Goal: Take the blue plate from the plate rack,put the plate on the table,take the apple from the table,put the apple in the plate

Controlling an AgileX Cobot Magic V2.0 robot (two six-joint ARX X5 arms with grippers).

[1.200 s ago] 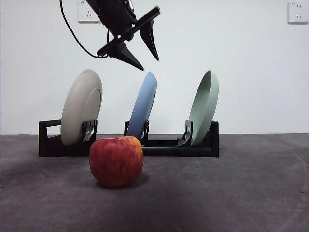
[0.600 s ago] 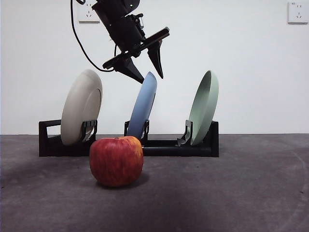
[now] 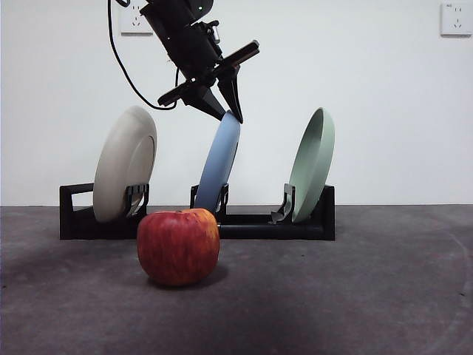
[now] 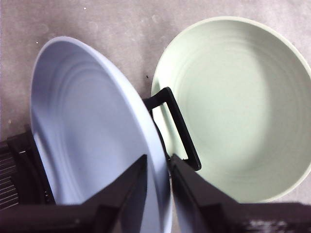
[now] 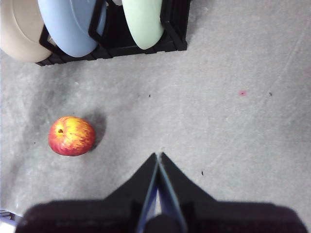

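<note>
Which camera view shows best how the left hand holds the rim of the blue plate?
The left wrist view: the left hand has one jaw on each side of the blue plate rim. The front view shows the hand only sideways; the right wrist view shows the plate, not the hand.

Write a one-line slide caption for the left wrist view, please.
Left gripper closing on the rim of the blue plate, beside the pale green plate.

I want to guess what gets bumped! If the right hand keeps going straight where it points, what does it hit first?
Probably just the table. The right hand points down at bare grey surface; the apple sits well off to one side.
</note>
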